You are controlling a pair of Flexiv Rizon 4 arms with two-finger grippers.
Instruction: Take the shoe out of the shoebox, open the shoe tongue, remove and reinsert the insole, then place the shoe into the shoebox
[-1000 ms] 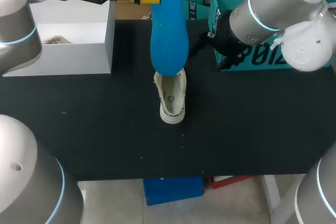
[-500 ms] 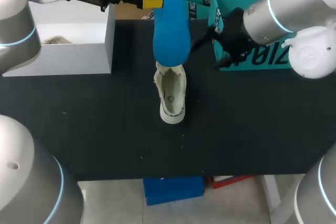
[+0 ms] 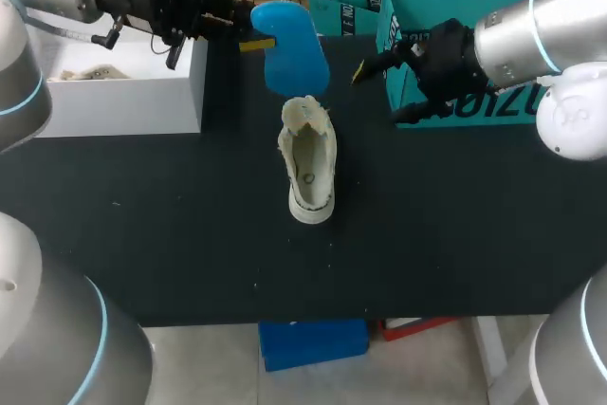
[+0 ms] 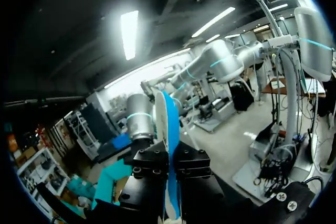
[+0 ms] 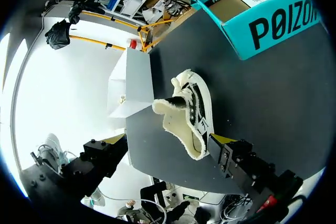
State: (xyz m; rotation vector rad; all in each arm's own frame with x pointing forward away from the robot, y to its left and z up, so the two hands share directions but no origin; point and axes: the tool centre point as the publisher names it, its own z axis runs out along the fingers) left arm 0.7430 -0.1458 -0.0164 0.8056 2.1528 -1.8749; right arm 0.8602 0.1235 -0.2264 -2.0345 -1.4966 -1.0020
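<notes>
the left gripper (image 3: 248, 43) is holding the blue insole (image 3: 289, 49) in the air over the far part of the black table (image 3: 171, 234), with its fingers closed on one end. in the left wrist view the insole (image 4: 169, 129) is standing edge-on between the two black fingers of this gripper (image 4: 170, 182), and they are pressing it from both sides.

the cream shoe (image 3: 309, 163) is lying near the middle of the table with its opening facing up, just in front of the hanging insole. the right gripper (image 3: 363, 69) is hovering between the shoe and the teal box (image 3: 474, 7), apart from the shoe. in the right wrist view the fingers of this gripper (image 5: 168, 144) are standing wide apart, and the shoe (image 5: 189, 114) is lying ahead of them with its furry lining showing.

the teal box (image 5: 273, 24) is carrying big black letters on its side, a black strip with small white print, and a white label. a white box (image 3: 142, 92) is standing at the far left.
</notes>
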